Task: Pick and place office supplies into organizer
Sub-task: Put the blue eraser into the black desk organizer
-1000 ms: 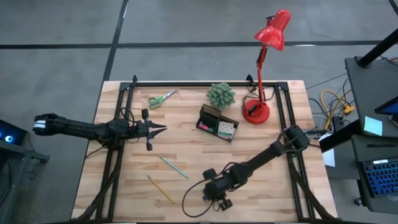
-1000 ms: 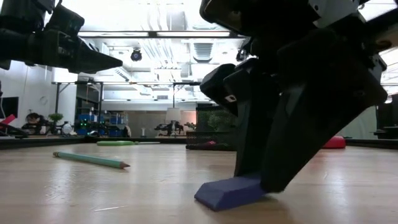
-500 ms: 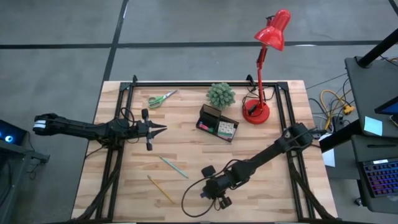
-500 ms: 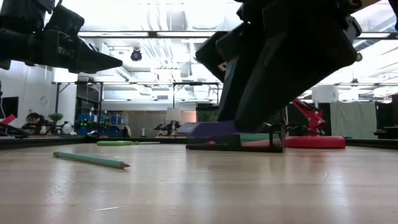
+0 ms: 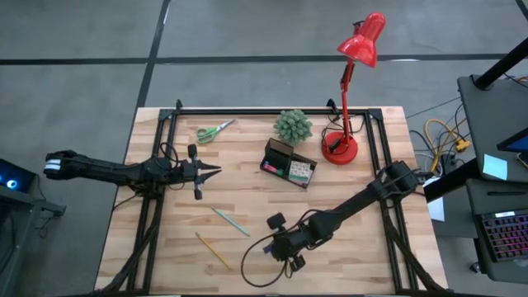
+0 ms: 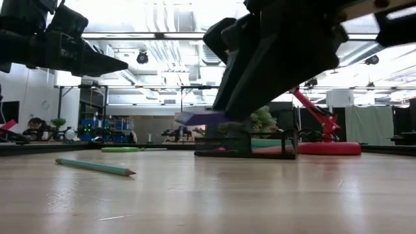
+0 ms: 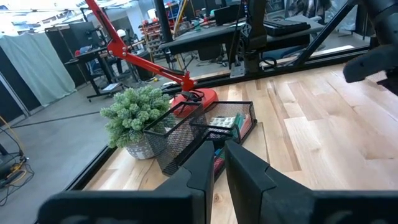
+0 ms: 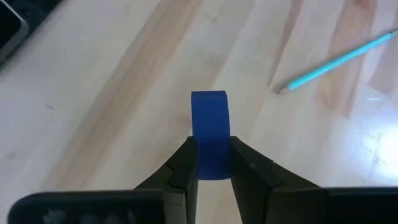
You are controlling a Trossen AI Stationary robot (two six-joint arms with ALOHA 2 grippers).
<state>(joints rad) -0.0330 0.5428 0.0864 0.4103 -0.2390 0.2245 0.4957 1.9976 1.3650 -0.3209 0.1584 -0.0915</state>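
Note:
My right gripper (image 5: 269,246) hangs over the near middle of the table, shut on a small blue block (image 8: 209,124) that also shows in the low view (image 6: 198,117). My left gripper (image 5: 216,172) waits shut above the table's left half, pointing right at the black mesh organizer (image 5: 290,162). The organizer stands on its base at the far middle, with pink and white items inside. A teal pen (image 5: 230,221) and a yellow pencil (image 5: 213,250) lie flat left of the right gripper. Green-handled scissors (image 5: 214,130) lie near the far left. My right gripper pinches the blue block between its two fingers at the block's near end (image 8: 210,163), one finger (image 8: 185,163) on each long side. The fingers slant down from the table's right. The block is lifted clear of the table, about level, and sticks out beyond the fingertips (image 6: 195,118).
A spiky green potted plant (image 5: 293,125) stands just behind the organizer, and a red desk lamp (image 5: 346,91) with a round base stands to its right. Black frame rails (image 5: 272,110) run along the far edge and both sides. Bare wood lies between the right gripper and the organizer.
My right gripper has risen and moved a little toward the table's left and far side. The blue block, which lay on the table, is now lifted clear and level in the fingers.

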